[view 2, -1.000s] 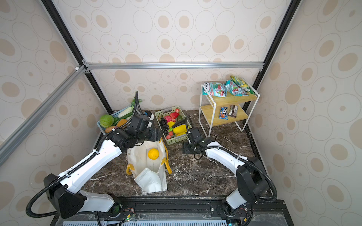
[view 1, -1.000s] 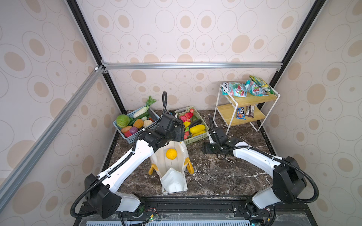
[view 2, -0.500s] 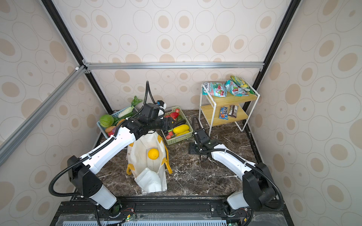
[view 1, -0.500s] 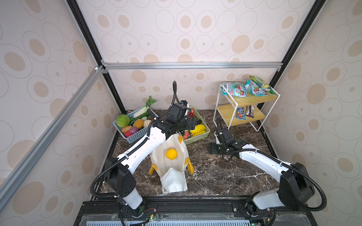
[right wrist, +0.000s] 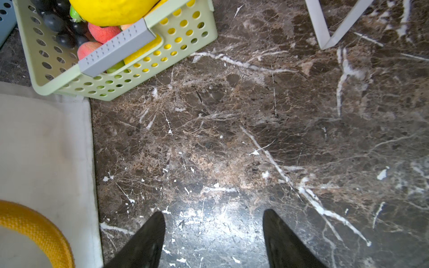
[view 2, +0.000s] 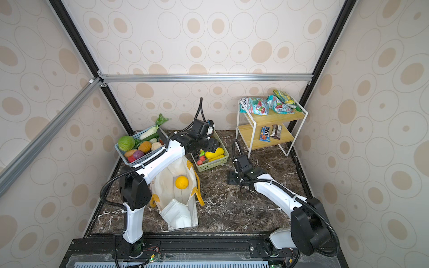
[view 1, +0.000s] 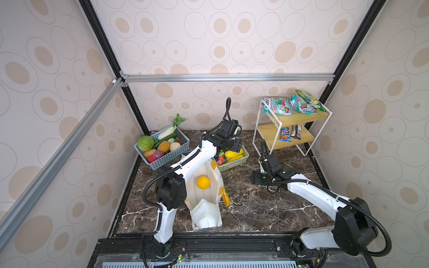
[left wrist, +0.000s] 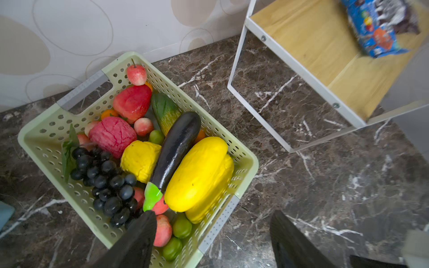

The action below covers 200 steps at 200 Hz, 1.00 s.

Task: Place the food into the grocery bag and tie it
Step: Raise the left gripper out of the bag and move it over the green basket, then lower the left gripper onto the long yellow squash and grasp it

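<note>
The left claw (left wrist: 212, 234) hung wide over the pale green perforated plastic basket (left wrist: 246, 162). The right claw (right wrist: 213, 228) gaped empty above the dark marble bench (right wrist: 232, 139).

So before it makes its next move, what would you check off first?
1. Left fingers open and empty: ok.
2. Both centred over the green basket: not ok, one appears past its rim.
3. Big yellow fruit free to lift: cannot tell, eggplant lies alongside it.
4. Grocery bag mouth open, orange inside: ok.
5. Yellow handle outside the mouth: ok.
6. Right fingers open, empty, above the marble tabletop: ok.
</note>
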Each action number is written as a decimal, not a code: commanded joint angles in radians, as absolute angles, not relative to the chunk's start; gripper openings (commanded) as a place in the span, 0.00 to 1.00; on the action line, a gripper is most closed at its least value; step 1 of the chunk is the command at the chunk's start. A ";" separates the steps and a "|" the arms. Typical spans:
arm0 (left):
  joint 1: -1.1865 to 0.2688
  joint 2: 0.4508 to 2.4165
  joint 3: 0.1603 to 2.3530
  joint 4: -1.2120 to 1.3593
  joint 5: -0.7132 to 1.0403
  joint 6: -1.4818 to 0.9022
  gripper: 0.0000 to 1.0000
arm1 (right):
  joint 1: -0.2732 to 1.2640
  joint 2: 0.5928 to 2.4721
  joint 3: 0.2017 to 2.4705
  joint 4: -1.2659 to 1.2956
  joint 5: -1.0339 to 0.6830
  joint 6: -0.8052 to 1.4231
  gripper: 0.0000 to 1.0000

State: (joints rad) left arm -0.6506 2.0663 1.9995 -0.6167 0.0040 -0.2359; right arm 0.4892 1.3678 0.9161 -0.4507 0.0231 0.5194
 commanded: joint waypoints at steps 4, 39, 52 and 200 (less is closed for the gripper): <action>-0.660 2.144 2.100 -0.735 -0.082 -0.076 0.73 | 0.482 1.336 0.897 -0.481 0.038 0.534 0.70; -0.669 2.241 2.212 -0.764 -0.079 -0.008 0.71 | 0.477 1.327 0.897 -0.493 0.044 0.532 0.70; -0.672 2.274 2.247 -0.765 -0.077 0.006 0.71 | 0.477 1.323 0.900 -0.495 0.046 0.533 0.70; -0.669 2.463 2.320 -0.668 -0.105 0.067 0.68 | 0.477 1.246 0.888 -0.568 0.092 0.590 0.70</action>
